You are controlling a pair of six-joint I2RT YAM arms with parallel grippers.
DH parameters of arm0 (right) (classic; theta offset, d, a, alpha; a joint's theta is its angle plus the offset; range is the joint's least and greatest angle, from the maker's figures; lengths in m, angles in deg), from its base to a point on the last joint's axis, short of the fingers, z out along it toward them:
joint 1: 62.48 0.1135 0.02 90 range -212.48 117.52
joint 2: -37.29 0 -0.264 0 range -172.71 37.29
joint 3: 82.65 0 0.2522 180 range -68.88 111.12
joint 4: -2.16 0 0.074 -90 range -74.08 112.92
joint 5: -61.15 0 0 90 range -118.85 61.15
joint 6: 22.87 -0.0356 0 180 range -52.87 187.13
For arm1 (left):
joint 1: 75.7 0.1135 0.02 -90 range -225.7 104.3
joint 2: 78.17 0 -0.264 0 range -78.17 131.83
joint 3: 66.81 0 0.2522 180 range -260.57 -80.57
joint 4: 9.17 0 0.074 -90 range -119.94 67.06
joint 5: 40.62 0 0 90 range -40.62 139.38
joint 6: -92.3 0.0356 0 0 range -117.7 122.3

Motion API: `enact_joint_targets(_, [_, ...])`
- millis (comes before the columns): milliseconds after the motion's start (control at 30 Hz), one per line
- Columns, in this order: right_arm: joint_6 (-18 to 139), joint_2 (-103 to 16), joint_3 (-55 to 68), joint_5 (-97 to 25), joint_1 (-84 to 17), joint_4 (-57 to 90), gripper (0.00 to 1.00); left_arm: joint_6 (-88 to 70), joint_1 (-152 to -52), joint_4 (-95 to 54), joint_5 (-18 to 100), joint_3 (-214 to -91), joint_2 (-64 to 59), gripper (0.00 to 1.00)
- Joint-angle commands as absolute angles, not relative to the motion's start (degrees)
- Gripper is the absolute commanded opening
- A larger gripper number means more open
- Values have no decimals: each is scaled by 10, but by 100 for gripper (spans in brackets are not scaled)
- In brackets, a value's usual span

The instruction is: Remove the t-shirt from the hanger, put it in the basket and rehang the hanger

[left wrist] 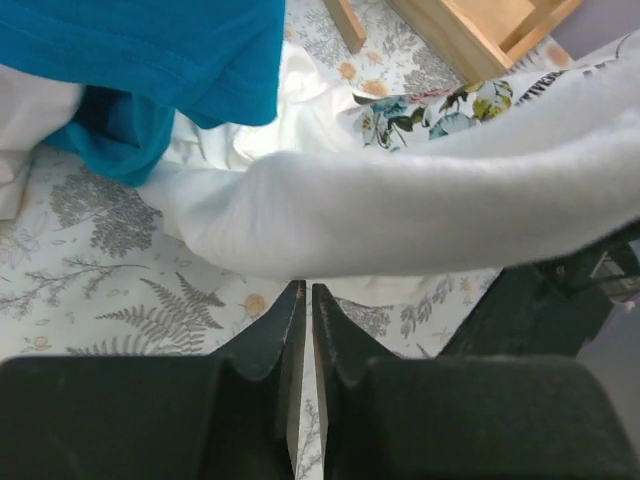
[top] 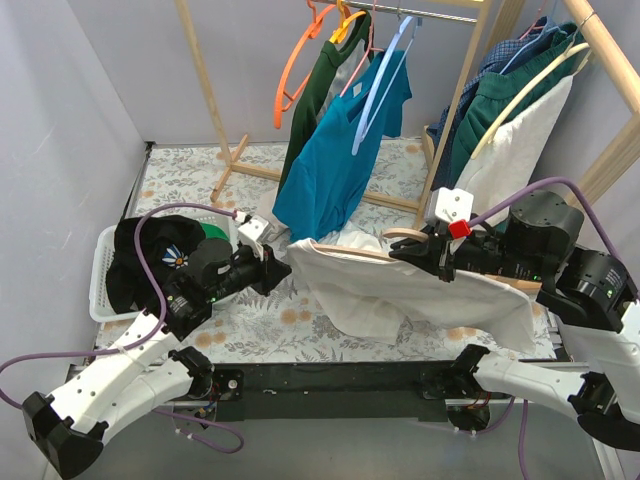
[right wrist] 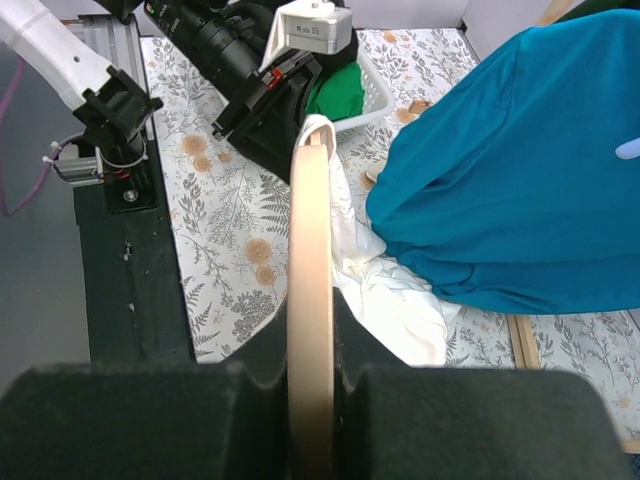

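T-shirt (top: 400,290), white, sags to the table from the wooden hanger (right wrist: 310,230) my right gripper (right wrist: 310,330) clamps. My left gripper (left wrist: 303,292) is nearly closed at its edge, catch unclear. Behind hangs a teal shirt (top: 335,165); only overhead shows the orange hanger (top: 295,70).

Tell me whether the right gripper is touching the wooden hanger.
Touching. The right wrist view shows the right gripper with its jaws clamped on the wooden hanger, no gap.

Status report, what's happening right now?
Right gripper shut on wooden hanger. Left gripper shut at white t-shirt edge, grip unclear. T-shirt still on hanger. Teal shirt hangs close behind.
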State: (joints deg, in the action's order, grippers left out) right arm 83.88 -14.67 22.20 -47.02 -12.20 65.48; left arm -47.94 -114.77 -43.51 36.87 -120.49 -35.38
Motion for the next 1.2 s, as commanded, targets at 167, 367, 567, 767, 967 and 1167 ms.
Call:
enact_joint_targets(167, [817,-113,166,-489,-121,615,1,-497,-1146,-392,431,-1214,-355,0])
enact_joint_targets(367, [819,-114,173,-484,-122,610,1,-478,-1146,-417,401,-1220,-368,53])
enact_joint_targets(567, [828,-129,202,-474,-122,612,1,-463,-1146,-426,386,-1228,-357,60])
enact_joint_targets(767, [836,-125,245,-450,-121,621,1,-432,-1146,-491,427,-1237,-375,62])
enact_joint_targets(967, [838,-125,248,-464,-121,626,1,-408,-1146,-526,353,-1252,-407,67])
enact_joint_targets(1167, [836,-131,243,-499,-122,621,1,-411,-1146,-475,304,-1250,-415,67])
